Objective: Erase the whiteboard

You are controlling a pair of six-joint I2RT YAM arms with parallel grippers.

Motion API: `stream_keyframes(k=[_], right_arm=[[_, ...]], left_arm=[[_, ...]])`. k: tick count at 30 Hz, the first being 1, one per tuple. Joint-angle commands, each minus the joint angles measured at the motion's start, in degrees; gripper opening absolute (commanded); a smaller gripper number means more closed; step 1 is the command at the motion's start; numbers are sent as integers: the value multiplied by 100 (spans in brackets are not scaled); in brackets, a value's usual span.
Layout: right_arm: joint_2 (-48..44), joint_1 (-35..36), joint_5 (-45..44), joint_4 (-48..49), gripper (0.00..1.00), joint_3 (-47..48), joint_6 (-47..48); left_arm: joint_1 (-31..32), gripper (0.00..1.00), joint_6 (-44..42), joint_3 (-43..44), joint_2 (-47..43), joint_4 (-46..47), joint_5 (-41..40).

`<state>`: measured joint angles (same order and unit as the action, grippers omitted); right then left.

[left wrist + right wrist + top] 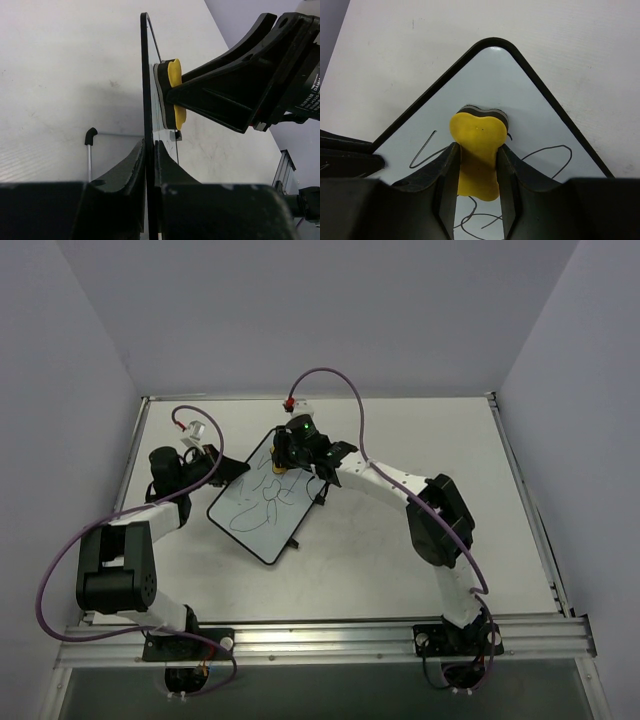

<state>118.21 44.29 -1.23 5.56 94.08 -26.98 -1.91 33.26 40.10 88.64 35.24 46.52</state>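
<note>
Two hands: both mine, both clenched, one on each side of the board.
Left hand: closed on the whiteboard. My fingers pinch its thin black frame from both faces, and my wrist view sees the board edge-on between them.
Right hand: clamped around the yellow eraser, one finger on each side of its narrow waist.
Whiteboard: over the counter, left of centre, turned cornerwise between my two hands. It is tipped up.
Eraser contact: its dark underside is pressed against the board's white face, just inside the rounded far corner.
Scribbles: dark loops run across the middle and near part of the board. From my right wrist, lines show on both sides of the eraser and below it.
Grip spot: my left hand holds the board's left side, close to the eraser.
</note>
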Motion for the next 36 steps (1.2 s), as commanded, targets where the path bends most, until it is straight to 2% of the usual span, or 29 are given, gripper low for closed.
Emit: stream_keyframes(k=[1, 19, 28, 36], right_arm=[[114, 105, -175, 279, 0, 66, 219], [316, 818, -228, 472, 0, -56, 185], [211, 423, -342, 314, 0, -399, 44], [-18, -201, -553, 94, 0, -804, 35]], left_arm=[[68, 2, -267, 227, -40, 325, 182], [130, 2, -443, 244, -198, 106, 32], [130, 2, -478, 262, -198, 79, -12], [130, 2, -495, 244, -251, 53, -20]])
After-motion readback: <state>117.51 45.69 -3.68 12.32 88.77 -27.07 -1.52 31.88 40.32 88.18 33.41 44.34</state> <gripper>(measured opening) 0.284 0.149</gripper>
